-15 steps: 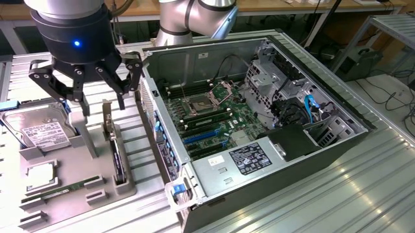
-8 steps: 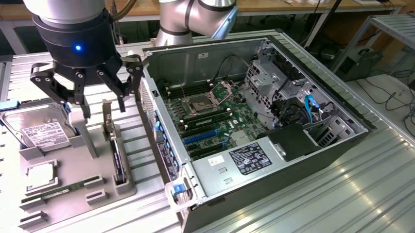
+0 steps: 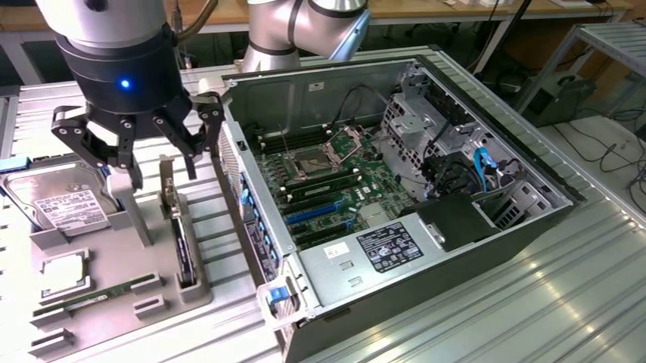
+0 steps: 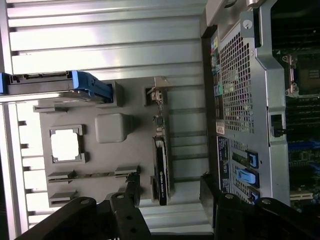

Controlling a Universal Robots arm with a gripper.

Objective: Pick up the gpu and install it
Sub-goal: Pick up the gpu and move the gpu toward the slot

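Found gripper [image 3: 141,160] hung over the grey fixture tray [image 3: 129,261] w/ fingers spread wide apart, nothing clamped between them. Saw it nearest the gpu [image 3: 178,231], just above the card's bracket end; could not tell from ext. view whether any fingertip touched the bracket. In wrist view, saw dark fingers [image 4: 125,215] straddling the card w/ a gap on either side.

Noted gpu stood on its long edge in a slot along the tray's edge nearest the PC case [image 3: 302,98] — silver bracket toward the tray's far end, board dark edge-on. Not yet lifted, not yet installed.

Elsewhere on tray:
- Spotted hard drive [image 3: 56,203] w/ white label, propped in its holder at the far corner on the ext. view's left.
- Spotted CPU [image 3: 63,272] flat in a square recess by the edge away from the case.
- Spotted narrow green RAM stick [image 3: 96,293] in its cradle toward the near edge.

Saw tray and case side by side on the ribbed metal worktop [image 3: 525,302], case just beside the tray's gpu-side edge. Found case w/ side panel off and motherboard [image 3: 323,181] exposed — blue expansion slots [image 3: 308,214] facing up, PSU [image 3: 389,246] w/ label at the case's near end, blue cables [image 3: 482,168] by the drive bays.
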